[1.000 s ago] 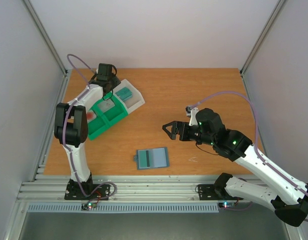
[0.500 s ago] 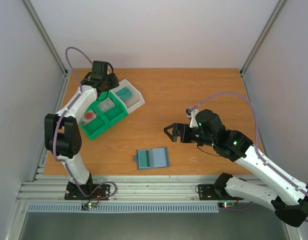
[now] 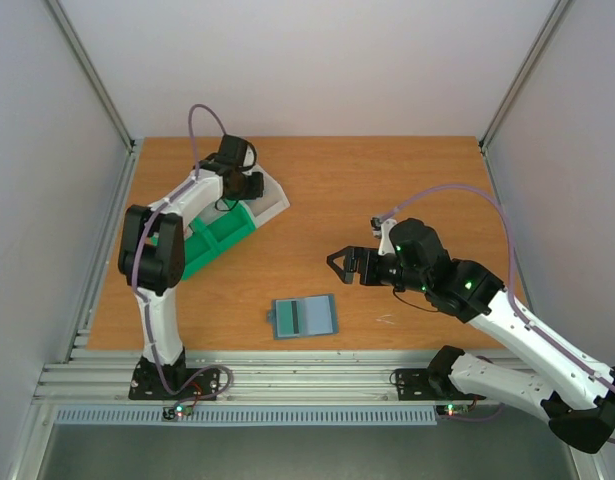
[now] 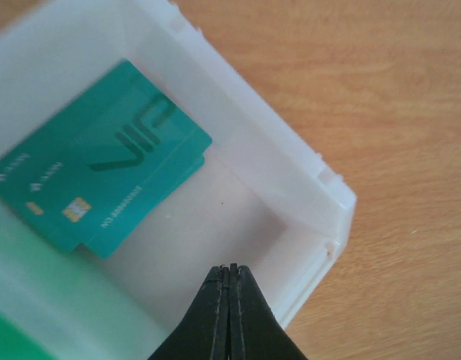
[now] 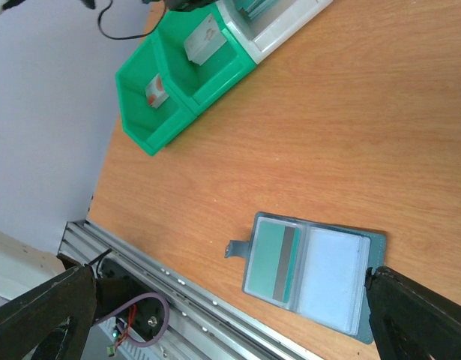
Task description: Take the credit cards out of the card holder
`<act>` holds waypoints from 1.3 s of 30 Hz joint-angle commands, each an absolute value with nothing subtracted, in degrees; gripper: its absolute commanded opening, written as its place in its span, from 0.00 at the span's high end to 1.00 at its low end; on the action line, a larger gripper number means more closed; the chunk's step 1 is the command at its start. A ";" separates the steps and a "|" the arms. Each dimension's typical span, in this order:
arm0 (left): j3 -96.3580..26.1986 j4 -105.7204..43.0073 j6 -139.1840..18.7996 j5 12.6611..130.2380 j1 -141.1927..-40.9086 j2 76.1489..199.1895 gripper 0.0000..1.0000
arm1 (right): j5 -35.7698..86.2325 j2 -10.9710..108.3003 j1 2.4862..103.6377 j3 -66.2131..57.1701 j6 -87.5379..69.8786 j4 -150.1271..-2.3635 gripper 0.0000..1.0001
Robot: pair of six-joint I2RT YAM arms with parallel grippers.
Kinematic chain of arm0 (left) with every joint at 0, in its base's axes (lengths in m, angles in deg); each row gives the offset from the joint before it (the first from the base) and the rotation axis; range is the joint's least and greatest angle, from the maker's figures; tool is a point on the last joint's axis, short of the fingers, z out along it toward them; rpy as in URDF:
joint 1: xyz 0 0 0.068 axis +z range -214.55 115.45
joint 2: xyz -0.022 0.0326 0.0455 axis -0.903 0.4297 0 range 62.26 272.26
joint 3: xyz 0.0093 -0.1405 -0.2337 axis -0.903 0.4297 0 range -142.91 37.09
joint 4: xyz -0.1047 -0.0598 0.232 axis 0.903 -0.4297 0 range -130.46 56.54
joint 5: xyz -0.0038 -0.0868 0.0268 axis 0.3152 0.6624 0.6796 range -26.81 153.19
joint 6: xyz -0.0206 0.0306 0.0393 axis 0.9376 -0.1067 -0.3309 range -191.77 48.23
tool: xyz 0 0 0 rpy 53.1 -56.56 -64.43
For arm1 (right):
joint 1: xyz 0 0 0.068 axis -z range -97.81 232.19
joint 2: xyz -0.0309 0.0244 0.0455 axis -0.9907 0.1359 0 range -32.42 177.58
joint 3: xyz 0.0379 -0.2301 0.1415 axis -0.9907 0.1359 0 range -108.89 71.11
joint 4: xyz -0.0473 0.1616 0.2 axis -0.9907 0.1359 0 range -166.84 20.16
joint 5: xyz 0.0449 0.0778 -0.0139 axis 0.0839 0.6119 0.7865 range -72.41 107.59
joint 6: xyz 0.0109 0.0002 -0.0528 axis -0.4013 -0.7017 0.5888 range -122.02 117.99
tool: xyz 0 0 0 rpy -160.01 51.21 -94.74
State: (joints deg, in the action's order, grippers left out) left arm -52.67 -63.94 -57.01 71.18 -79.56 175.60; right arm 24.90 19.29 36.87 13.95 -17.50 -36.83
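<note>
1. Hovering over the white bin [image 4: 290, 187], our left gripper [image 4: 230, 274] is pinched shut, empty; two teal credit cards [image 4: 103, 180] lie beyond its tips.
2. We see the right gripper [image 3: 337, 266] spread wide; the open card holder [image 5: 312, 274] lies ahead of it.

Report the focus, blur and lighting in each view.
Top external: even light, sharp throughout, only faint shadows on the table. Left wrist: credit cards legible, white bin soft and washed out at lower left, shut left end effector dark. Right wrist: card holder crisp, fingers in the bottom corners dark, featureless.
</note>
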 commanded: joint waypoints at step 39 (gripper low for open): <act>-77.35 -77.62 -77.62 56.67 -83.21 196.22 0.99 | 18.82 21.63 37.19 10.29 -13.43 -34.13 0.02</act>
State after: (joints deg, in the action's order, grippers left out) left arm -74.61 -77.27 -75.50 59.31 -83.01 194.71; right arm 20.77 21.23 36.87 12.28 -14.51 -34.84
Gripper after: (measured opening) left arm 0.008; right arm 0.986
